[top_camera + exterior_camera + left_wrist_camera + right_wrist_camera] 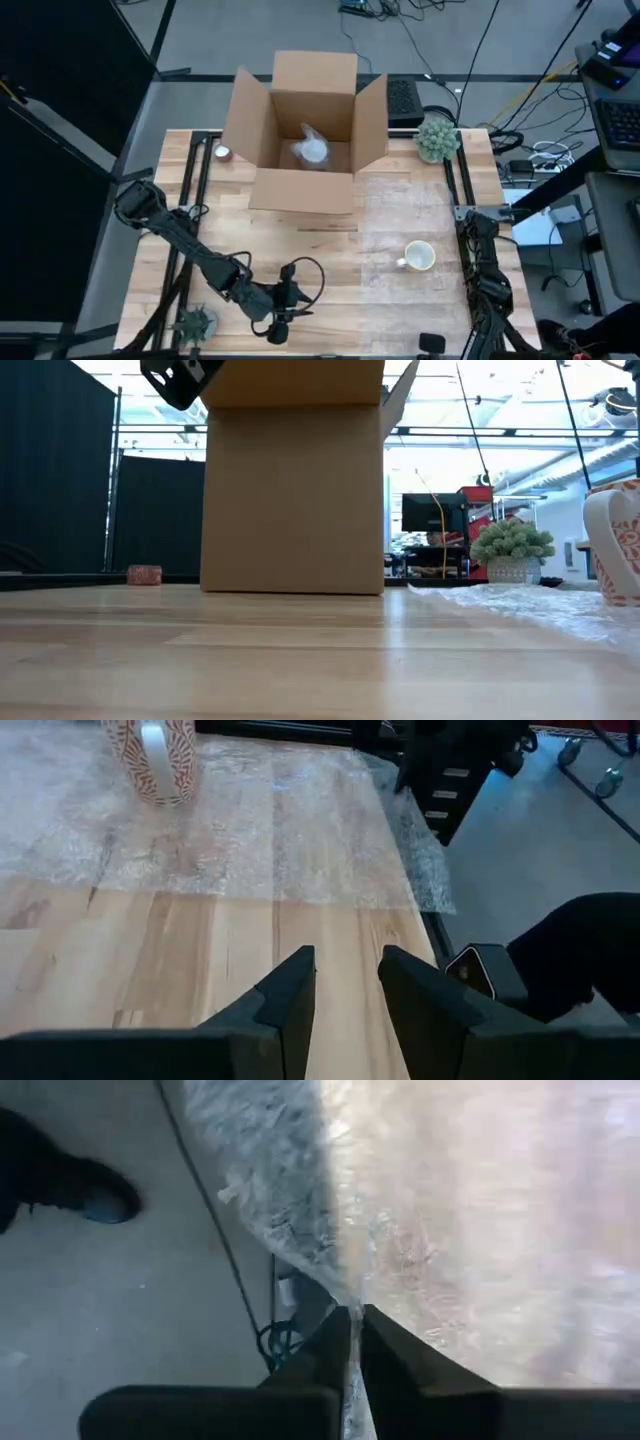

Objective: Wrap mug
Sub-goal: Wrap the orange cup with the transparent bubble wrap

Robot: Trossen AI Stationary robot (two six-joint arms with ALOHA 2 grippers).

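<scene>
A white mug (pixel 418 257) with a red pattern (pixel 150 758) stands upright on a clear bubble wrap sheet (pixel 400 215) that covers the table's right half. The low view shows the mug (pixel 620 545) at the right. My left gripper (pixel 345 985) is open over bare wood near the table's front edge (pixel 285 300), to the left of the wrap and touching nothing. My right gripper (pixel 354 1330) is at the table's near right side, shut on the wrap's edge. My right gripper pinches the bubble wrap's edge (pixel 350 1302) between its two fingers, where the sheet reaches past the table's edge over the floor. From the fingers the wrap spreads away onto the table. Whether one layer or several is held cannot be told.
An open cardboard box (pixel 305 135) with a pale wrapped bundle (pixel 312 150) inside stands at the far middle. A small potted plant (pixel 437 138) is to its right, a small red thing (pixel 223 153) to its left, another plant (pixel 193 325) at the near left corner.
</scene>
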